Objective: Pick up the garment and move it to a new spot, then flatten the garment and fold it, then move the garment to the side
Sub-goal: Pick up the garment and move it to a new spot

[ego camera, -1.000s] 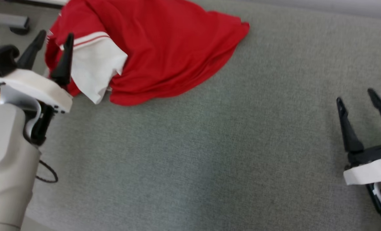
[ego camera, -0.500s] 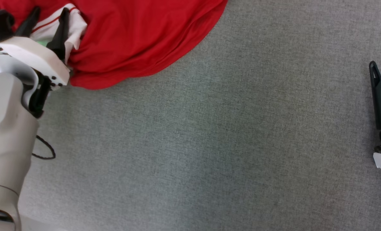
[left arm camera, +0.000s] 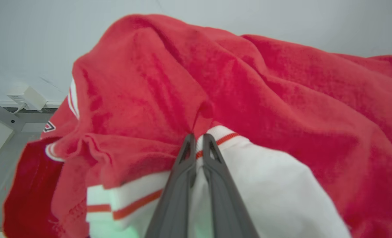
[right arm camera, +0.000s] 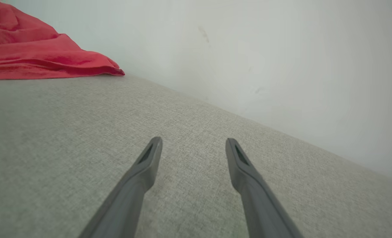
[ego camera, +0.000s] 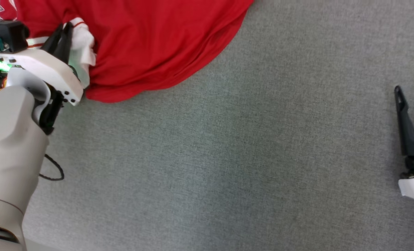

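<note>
The grey cloth surface [ego camera: 234,157] lies flat and open across the middle, which gives wide room to pass between the two arms. The red garment [ego camera: 151,42] is heaped at the far left. The left gripper [left arm camera: 196,140] is pinched on its white sleeve there, so that corner is blocked. Ahead of the right gripper [right arm camera: 193,143], whose fingers are spread, the surface is free up to the pale wall [right arm camera: 281,66]. A thin black cable [ego camera: 53,172] loops beside the left forearm.

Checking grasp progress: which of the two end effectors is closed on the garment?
The left end effector, shut on the white sleeve of the garment; the right end effector stands open over the grey surface.
</note>
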You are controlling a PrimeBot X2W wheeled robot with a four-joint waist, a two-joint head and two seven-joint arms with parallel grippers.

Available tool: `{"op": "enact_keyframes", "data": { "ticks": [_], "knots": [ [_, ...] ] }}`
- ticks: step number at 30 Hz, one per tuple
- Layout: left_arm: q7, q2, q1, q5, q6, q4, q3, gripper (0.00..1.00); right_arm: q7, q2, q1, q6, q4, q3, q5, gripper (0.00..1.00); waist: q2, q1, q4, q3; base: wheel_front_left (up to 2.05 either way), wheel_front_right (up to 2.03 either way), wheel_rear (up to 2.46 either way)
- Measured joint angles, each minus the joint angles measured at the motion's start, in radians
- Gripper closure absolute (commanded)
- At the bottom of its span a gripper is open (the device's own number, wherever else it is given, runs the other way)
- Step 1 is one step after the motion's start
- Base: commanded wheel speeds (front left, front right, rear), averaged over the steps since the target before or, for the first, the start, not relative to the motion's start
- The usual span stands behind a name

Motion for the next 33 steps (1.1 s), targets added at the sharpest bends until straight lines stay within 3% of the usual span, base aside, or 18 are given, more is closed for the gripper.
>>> {"op": "enact_keyframes", "data": {
  "ticks": [10, 18, 26, 33],
  "knots": [
    [-0.041, 0.002, 0.021, -0.068, 0.000, -0.092, -0.008, 1.00, -0.071, 0.057, 0.023, 0.000, 0.108, 0.031, 0.021, 0.00, 0.0000, -0.0001, -0.010, -0.140, 0.00, 0.00, 0.00],
    [-0.043, 0.022, 0.100, -0.156, 0.000, -0.291, -0.025, 1.00, -0.132, 0.105, 0.057, 0.000, 0.201, 0.037, 0.039, 0.00, 0.0000, -0.0002, -0.046, -0.280, 0.00, 0.00, 0.00],
    [0.073, 0.096, 0.148, -0.224, 0.000, -0.544, -0.055, 1.00, -0.173, 0.142, 0.101, 0.000, 0.265, 0.046, 0.063, 0.00, 0.0000, -0.0004, -0.110, -0.401, 0.00, 0.00, 0.00],
    [0.184, 0.141, 0.225, -0.300, 0.058, -0.817, -0.042, 1.00, -0.192, 0.158, 0.142, 0.000, 0.306, 0.051, 0.076, 0.00, 0.0001, -0.0005, -0.184, -0.479, 0.00, 0.00, 0.00]
  ]
}}
